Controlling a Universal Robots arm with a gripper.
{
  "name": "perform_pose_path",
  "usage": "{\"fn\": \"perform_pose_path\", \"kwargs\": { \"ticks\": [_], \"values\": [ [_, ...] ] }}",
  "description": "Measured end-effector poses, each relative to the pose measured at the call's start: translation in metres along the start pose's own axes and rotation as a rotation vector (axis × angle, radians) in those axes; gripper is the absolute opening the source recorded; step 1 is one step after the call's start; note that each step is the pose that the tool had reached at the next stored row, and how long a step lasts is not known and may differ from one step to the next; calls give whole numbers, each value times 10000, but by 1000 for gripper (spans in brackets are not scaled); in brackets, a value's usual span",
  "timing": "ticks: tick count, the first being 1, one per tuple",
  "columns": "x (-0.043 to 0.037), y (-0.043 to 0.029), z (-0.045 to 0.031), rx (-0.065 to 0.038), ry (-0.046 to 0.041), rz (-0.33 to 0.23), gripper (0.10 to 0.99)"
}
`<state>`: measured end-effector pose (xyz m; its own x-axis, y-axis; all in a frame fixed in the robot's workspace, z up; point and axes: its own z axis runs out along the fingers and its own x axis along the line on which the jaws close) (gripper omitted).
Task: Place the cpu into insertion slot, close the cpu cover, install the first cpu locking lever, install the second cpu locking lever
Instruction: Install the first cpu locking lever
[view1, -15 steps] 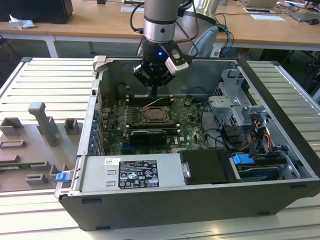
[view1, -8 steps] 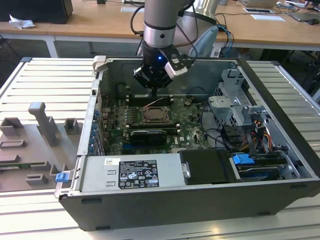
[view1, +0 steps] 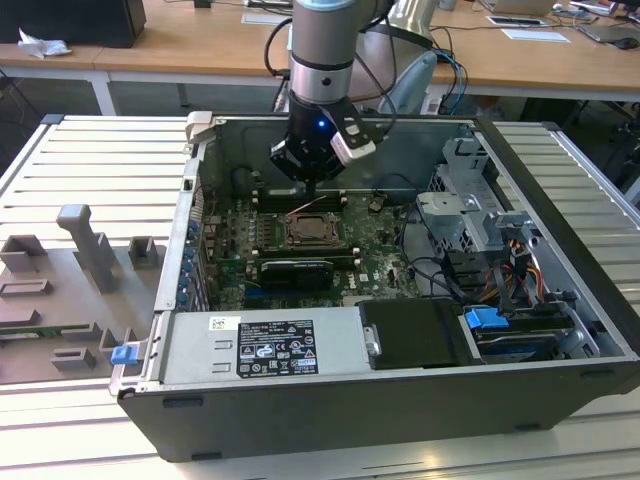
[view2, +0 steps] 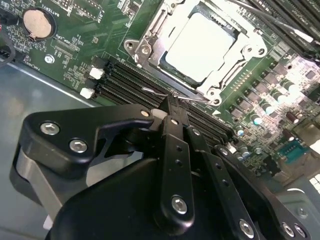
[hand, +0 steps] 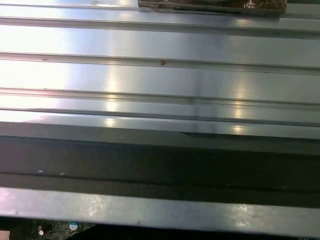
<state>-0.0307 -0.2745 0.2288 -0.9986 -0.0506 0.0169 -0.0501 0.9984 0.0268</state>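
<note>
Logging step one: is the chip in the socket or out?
In. In the second wrist view the pale chip lies flat and level, framed by the metal cover on the green board.

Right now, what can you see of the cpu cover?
The cover is a thin grey metal frame with a large central window. It lies flat, closed over the cpu, whose pale top shows through the window, in the middle of the green motherboard. A thin wire lever runs along one edge, and the shut pincer has its tip there.

Bright glare on the cpu (view2: 200, 47)
</note>
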Motion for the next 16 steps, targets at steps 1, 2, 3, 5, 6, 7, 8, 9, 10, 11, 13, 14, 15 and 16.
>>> {"fn": "perform_pose_path", "kwargs": {
  "ticks": [1, 2, 3, 5, 6, 7, 8, 9, 10, 11, 13, 14, 15, 16],
  "values": [
    [-8, 1, 6, -1, 0, 0, 106],
    [-16, 2, 10, 0, 1, 0, 106],
    [-27, 2, 15, -2, 0, 1, 106],
    [-41, 2, 23, -4, 0, 1, 106],
    [-54, 1, 27, -2, 2, 1, 106],
    [-71, 0, 32, -4, 1, 0, 106],
    [-78, -1, 37, -4, 1, 0, 106],
    [-89, -2, 45, -4, 1, 1, 106],
    [-99, -2, 55, -3, 1, 1, 106],
    [-107, -3, 63, -3, 1, 1, 106],
    [-130, -5, 87, -4, 0, 1, 106],
    [-137, -5, 101, -7, -1, 1, 106],
    [-140, -6, 107, -12, -1, 6, 106],
    [-147, -8, 117, -33, 0, 19, 106]
  ]
}}
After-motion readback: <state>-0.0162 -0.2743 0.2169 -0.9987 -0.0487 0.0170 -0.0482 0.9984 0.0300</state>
